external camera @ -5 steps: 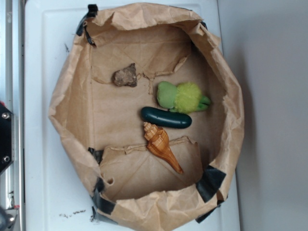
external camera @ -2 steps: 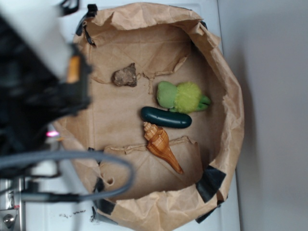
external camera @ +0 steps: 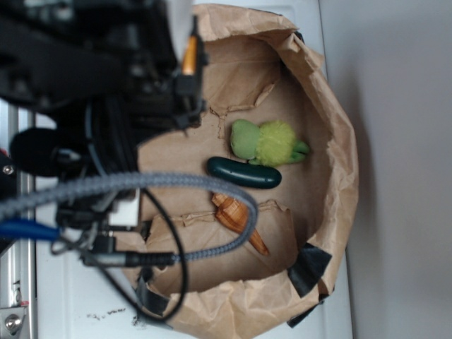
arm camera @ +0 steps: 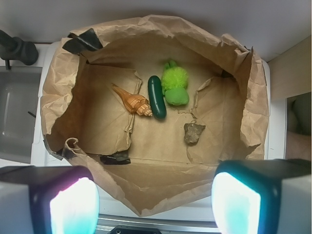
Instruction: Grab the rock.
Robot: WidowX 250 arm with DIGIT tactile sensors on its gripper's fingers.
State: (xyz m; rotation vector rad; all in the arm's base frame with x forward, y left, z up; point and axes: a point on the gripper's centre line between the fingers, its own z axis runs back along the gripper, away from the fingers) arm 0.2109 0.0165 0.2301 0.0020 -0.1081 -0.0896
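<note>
Well below gripper (arm camera: 148, 195): rock (arm camera: 194, 133)

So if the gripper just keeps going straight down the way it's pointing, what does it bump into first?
Probably the near folded rim of the paper bag, which fills the gap between the gripper's open fingers. The rock lies farther in and a bit to the right. Depth is hard to judge here.

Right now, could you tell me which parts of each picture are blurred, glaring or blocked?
Exterior view: the black arm and grey braided cable are close and out of focus, hiding the rock; the dark green cucumber stays sharp. Wrist view: the end effector pads glow, blurred; the small rough grey-brown rock is clear.
</note>
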